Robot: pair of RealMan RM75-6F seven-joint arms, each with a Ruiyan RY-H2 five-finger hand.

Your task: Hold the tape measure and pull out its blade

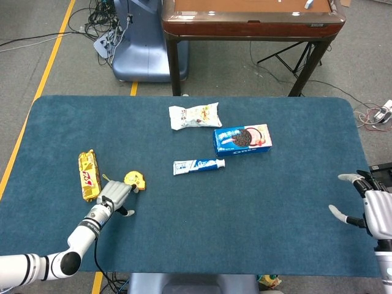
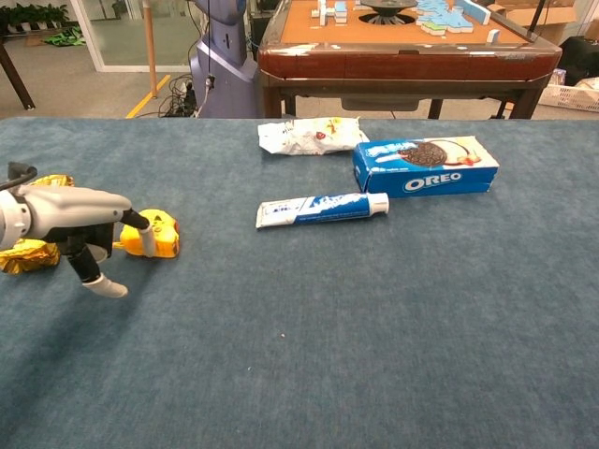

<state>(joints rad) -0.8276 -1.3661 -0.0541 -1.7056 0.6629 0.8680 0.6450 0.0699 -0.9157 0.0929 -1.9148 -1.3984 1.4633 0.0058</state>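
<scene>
Where the blue felt-covered table [image 1: 288,208] runs out toward its left side, the small yellow tape measure [image 1: 135,180] [image 2: 157,237] lies flat on the cloth, and the robot's grey left hand [image 1: 114,195] [image 2: 80,220] is right up against it. From the chest view a fingertip [image 2: 147,237] presses on the near-left face of the yellow case, while another finger [image 2: 105,286] points down at the cloth, clear of it. The fingers are spread, not wrapped round the case, so this is contact rather than a grip; nothing sits inside the hand. No blade shows outside the case.

Just left of that hand lies a yellow and red foil snack bar [image 1: 89,175] [image 2: 31,253], lengthwise on the felt, close by the hand. Out to the centre, a white and blue toothpaste tube [image 1: 198,165] [image 2: 323,209] lies on its side, well apart from the tape measure. Beyond it sits a blue Oreo biscuit box [image 1: 242,139] [image 2: 425,165], flat, label up, and further back again a crumpled white snack packet [image 1: 195,116] [image 2: 309,135].

Over at the far right edge, the white right hand [image 1: 372,206] hangs by the table's corner, fingers fanned apart, holding nothing; only the head view catches it.

Behind the blue table stands a brown wooden table [image 1: 251,21] [image 2: 402,51] on dark legs, and a blue-grey machine base [image 1: 142,52] sits on the floor amid black cables [image 1: 98,15].
</scene>
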